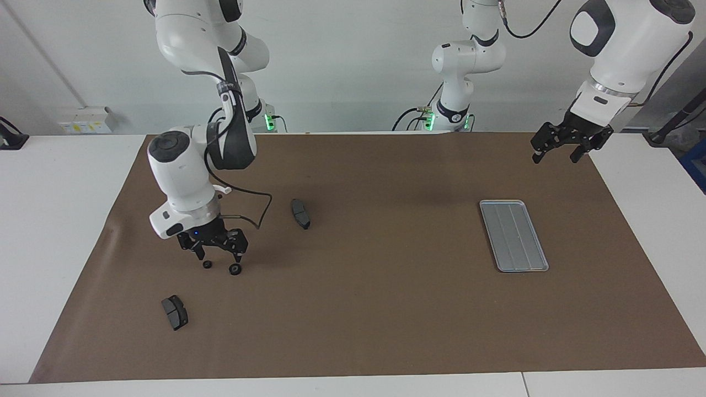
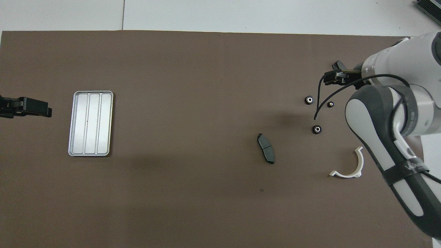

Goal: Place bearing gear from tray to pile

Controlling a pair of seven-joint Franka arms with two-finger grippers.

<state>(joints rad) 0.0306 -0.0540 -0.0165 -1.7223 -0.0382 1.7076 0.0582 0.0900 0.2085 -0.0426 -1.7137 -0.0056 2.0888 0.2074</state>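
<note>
A brown mat covers a white table in front of a pale wall, filling most of both views. At the lower left of the facing view the right gripper hangs well above the mat with its fingers spread and nothing between them; two small black gears lie on the mat right under it, the larger gear below one fingertip and a smaller gear beside it. The overhead view shows a third gear at its right, near a white half-ring bracket. One dark brake pad lies left of centre in the facing view, another brake pad at its lower left. The silver tray sits right of centre there, bare. The left gripper waits raised at the upper right, fingers apart, empty.
</note>
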